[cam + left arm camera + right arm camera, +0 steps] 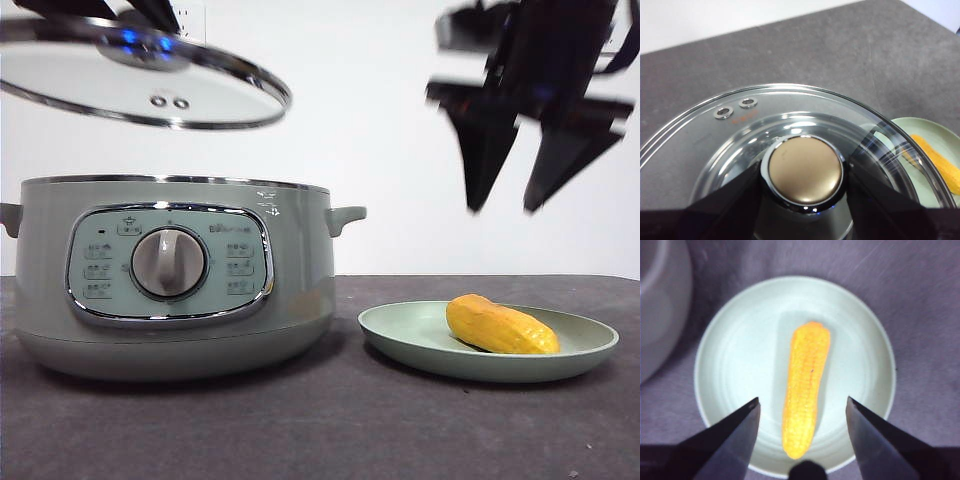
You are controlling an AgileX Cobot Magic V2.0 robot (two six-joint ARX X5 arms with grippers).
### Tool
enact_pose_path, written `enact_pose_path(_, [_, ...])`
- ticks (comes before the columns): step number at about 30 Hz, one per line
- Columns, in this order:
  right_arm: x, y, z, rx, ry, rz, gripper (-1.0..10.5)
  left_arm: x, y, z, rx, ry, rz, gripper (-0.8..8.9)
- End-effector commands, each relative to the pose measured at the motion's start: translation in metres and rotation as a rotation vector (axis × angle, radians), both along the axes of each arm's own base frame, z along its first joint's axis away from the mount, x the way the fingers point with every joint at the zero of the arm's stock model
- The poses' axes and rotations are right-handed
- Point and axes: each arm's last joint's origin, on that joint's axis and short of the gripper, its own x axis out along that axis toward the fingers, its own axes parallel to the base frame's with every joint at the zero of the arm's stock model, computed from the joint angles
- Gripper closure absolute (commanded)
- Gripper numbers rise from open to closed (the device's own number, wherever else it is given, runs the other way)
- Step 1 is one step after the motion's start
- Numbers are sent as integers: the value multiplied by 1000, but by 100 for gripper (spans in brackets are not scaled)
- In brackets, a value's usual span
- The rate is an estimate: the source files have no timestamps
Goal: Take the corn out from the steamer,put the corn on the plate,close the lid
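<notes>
Steamer (170, 275): large sage-green pot, standing on the left of the dark tabletop (330, 420), mouth uncovered, dial facing the near side. Lid (140, 85): domed glass with chrome rim, held in the air above the steamer and slightly tilted, not touching the rim; the left claw (805, 175) is closed on its knob (805, 170), one jaw at each side of it. Handling judgement: glass is stiff, fairly heavy for its size and fragile, and the chrome edge is slick, so the knob is the only sound place to hold; it should be lowered level and centred so that the rim seats all round the pot. Plate (400, 335): shallow pale green, on the tabletop just right of the steamer, apart from it. Corn (500, 325): stubby yellow-orange cob, lying on its side inside the plate, toward its right half in the front view. Handling judgement: glossy, firm and round, liable to roll; needs no more handling. Right claw (510, 205): hanging well above the plate, jaws spread wide and empty, the corn seen between them far below in the wrist view. Outstanding item, by judgement: closing the lid.
</notes>
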Motion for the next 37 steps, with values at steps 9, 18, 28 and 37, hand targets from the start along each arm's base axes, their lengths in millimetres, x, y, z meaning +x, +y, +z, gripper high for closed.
enact_pose_path(9, [-42,-23,47,65,-122,-11,663,32,-23,-23,-12,43,-15,822])
enact_pose_path(18, [-50,-28,54,72,-138,-13,664,41,-34,-45,35,140,-35,822])
enact_pose_path(28, [-51,-28,54,69,-133,-13,664,45,-35,-57,68,199,-27,324])
enact_pose_path(37, [-54,-29,62,88,-201,24,667,-5,-10,-1,-9,44,-30,380])
